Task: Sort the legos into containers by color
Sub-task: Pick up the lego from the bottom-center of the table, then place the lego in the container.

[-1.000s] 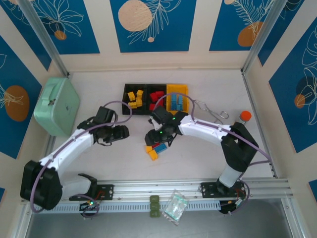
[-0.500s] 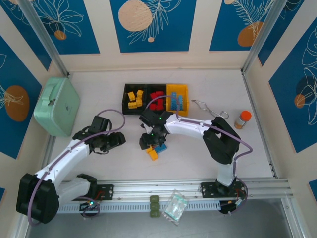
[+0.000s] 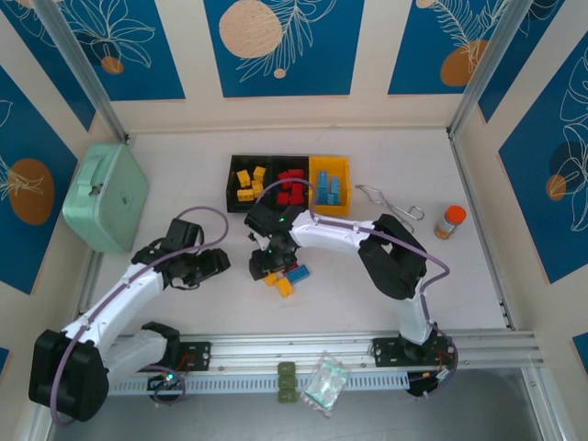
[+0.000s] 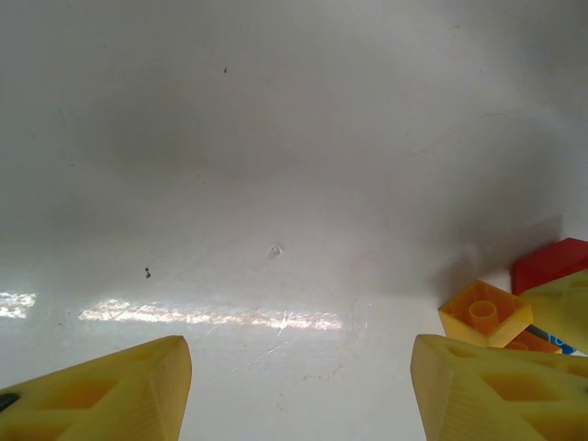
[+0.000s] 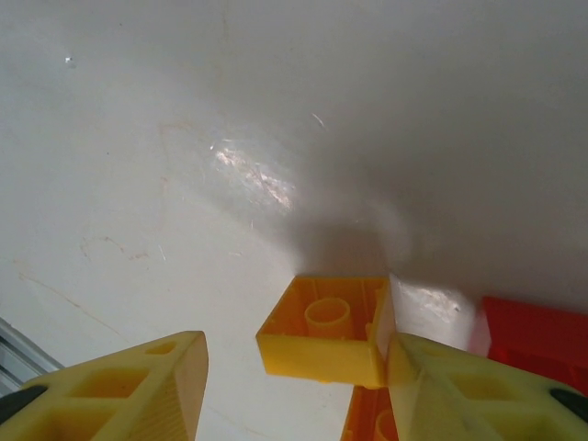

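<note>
**Item 1. Containers [image 3: 231, 170].** 3 joined bins in a row at 12 o'clock on the table [image 3: 386, 294]. The left black bin holds yellow legos [image 3: 248, 182], the middle black bin holds red legos [image 3: 292, 186], and the yellow-orange bin holds blue legos [image 3: 329, 188].

**Item 2. Loose legos [image 3: 287, 278].** A small cluster lies near the table centre, at 6 o'clock from the containers and apart from them. Yellow and blue pieces can be made out from above.

**Item 3. Right gripper [image 3: 265, 265].** It sits low at the 9 o'clock edge of the cluster. In its wrist view [image 5: 299, 390] the fingers [image 5: 119, 390] stand apart and grip nothing. 1 yellow brick [image 5: 326, 329] lies between them, close against the finger at 4 o'clock, with a red brick [image 5: 533, 340] at 3 o'clock.

**Item 4. Left gripper [image 3: 219, 265].** It sits at 9 o'clock from the cluster, near it but not touching. In its wrist view [image 4: 299, 395] the fingers [image 4: 110, 390] are spread wide over bare table.

**Item 5. Other objects.**
- Mint-green case [image 3: 104, 196] at 9 o'clock.
- Orange-capped bottle [image 3: 449, 221] at 3 o'clock.
- Wire hook [image 3: 390, 204] at 3 o'clock from the bins.
- Olive-green blocks [image 3: 288, 381] and clear bag [image 3: 325, 383] at 6 o'clock.
</note>
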Robot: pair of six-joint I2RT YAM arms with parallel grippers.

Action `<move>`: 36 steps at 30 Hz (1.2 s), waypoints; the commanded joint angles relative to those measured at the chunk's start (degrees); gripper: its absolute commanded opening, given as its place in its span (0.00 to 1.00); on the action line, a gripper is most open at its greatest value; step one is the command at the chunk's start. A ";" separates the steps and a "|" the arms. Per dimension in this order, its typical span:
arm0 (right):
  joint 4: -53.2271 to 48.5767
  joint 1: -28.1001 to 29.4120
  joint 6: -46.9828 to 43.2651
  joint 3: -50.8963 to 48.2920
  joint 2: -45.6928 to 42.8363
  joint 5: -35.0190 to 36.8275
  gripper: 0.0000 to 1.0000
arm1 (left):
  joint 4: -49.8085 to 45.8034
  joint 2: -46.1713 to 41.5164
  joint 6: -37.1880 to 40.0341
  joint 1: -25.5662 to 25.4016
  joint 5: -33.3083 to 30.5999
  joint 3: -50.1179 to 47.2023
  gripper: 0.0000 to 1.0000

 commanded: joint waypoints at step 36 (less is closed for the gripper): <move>-10.12 -15.80 -4.26 45.03 16.78 -3.10 0.28 | 9.29 2.54 -2.25 1.12 9.44 4.17 0.65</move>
